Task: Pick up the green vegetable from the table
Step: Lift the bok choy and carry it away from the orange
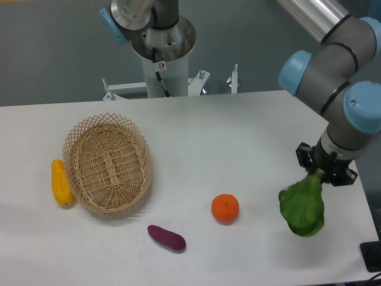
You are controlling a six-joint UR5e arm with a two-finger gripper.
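**Green vegetable hangs from the tool at the bench's right side**

The green vegetable (302, 206) hangs with its long axis near vertical, the narrow stem end up and the broad, rounded leaf end down and tilted slightly left. It sits over the right part of the white bench (238, 131), right of the orange (225, 208). The tool (325, 171) is clenched on the stem end, its black fingers set close together around the top of the vegetable. The vegetable looks smooth and glossy, with a lobed leafy outline. Elsewhere lie an oval wicker basket (108, 162) of open weave, a yellow elongated piece (61, 182) just beside its left rim, and a smooth purple piece (166, 238).
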